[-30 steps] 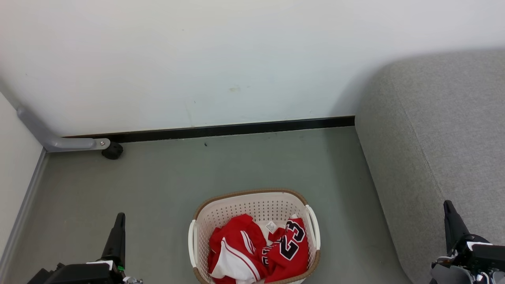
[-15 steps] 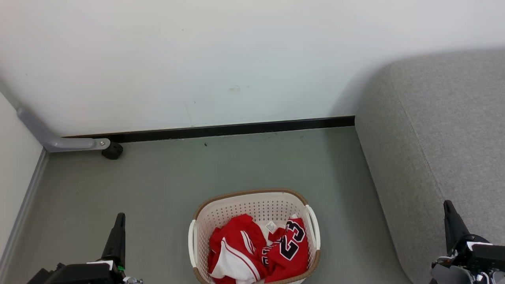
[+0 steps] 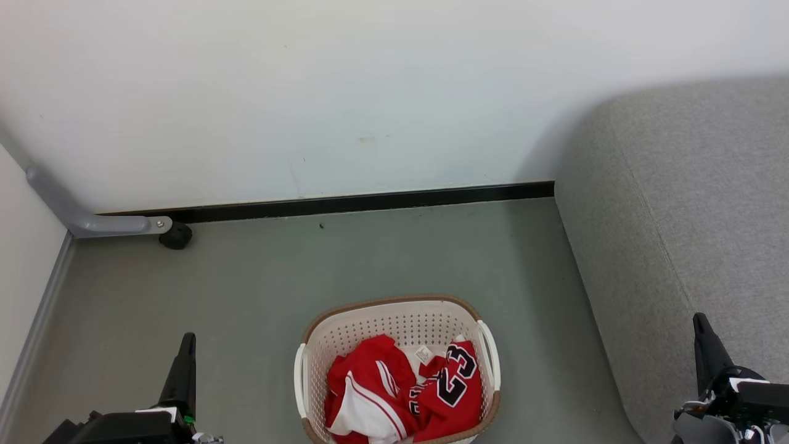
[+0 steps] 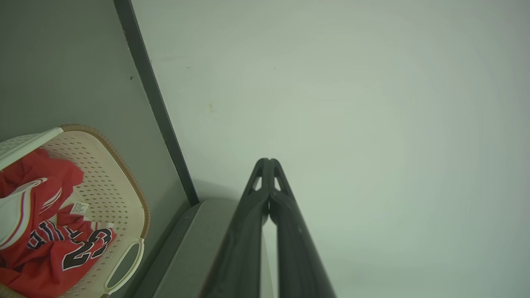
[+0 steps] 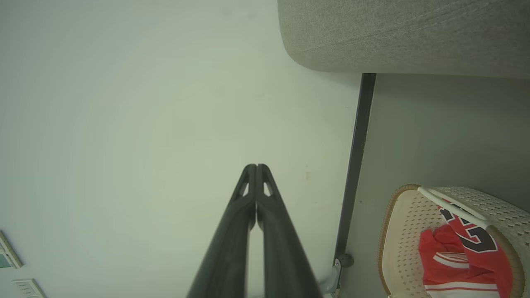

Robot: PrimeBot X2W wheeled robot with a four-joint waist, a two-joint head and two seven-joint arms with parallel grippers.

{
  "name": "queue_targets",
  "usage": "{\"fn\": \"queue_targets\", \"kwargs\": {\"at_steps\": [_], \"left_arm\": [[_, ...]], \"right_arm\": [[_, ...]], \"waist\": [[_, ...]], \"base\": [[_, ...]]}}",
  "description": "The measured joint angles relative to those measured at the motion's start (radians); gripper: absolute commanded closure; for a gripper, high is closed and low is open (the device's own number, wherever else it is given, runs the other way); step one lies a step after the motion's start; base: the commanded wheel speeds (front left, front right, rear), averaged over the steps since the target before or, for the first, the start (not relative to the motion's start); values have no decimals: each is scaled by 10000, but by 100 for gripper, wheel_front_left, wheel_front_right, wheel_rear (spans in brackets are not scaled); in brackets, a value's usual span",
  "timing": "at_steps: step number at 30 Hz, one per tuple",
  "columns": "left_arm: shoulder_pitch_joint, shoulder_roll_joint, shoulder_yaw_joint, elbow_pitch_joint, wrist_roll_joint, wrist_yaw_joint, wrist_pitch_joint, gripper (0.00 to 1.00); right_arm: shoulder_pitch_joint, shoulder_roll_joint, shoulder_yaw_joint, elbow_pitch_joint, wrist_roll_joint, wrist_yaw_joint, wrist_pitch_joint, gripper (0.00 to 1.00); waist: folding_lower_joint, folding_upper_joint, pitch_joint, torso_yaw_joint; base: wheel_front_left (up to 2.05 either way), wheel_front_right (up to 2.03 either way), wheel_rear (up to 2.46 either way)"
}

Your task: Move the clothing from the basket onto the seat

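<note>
The cream perforated basket (image 3: 394,324) with a brown rim stands on the floor at the bottom centre of the head view. Inside it lies the crumpled red clothing (image 3: 407,388), the jersey's number 23 facing up at the right. The light-grey seat (image 3: 690,203) fills the right side. My left gripper (image 3: 187,338) rests at the lower left, shut and holding nothing, well left of the basket. My right gripper (image 3: 698,318) sits at the lower right over the seat's edge, also shut and holding nothing. The wrist views show the left gripper (image 4: 268,159) and right gripper (image 5: 253,165) with tips touching, pointing at the wall.
A white wall (image 3: 345,92) with a black baseboard (image 3: 370,200) closes the far side. A grey bracket with a black wheel (image 3: 175,235) sits at the far left corner. Grey-green floor (image 3: 308,265) lies between the basket and the wall.
</note>
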Motion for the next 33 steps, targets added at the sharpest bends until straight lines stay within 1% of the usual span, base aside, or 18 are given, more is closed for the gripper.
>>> {"fn": "queue_targets", "kwargs": {"at_steps": [20, 21, 27, 33], "left_arm": [[-1, -35, 6, 0, 2, 0, 15, 100], [12, -40, 4, 19, -2, 4, 12, 0], [526, -196, -25, 633, -12, 13, 10, 0], [506, -209, -79, 702, -12, 13, -31, 0]], "right_arm": [[0, 0, -2, 0, 0, 0, 0, 100], [12, 12, 0, 25, 0, -4, -6, 0], [536, 257, 50, 623, -8, -27, -10, 0], [484, 270, 102, 644, -105, -27, -23, 0]], "waist": [[0, 0, 0, 0], [0, 0, 0, 0], [0, 0, 1, 0], [0, 0, 11, -6]], "base": [[0, 0, 0], [0, 0, 0], [0, 0, 0], [0, 0, 0]]}}
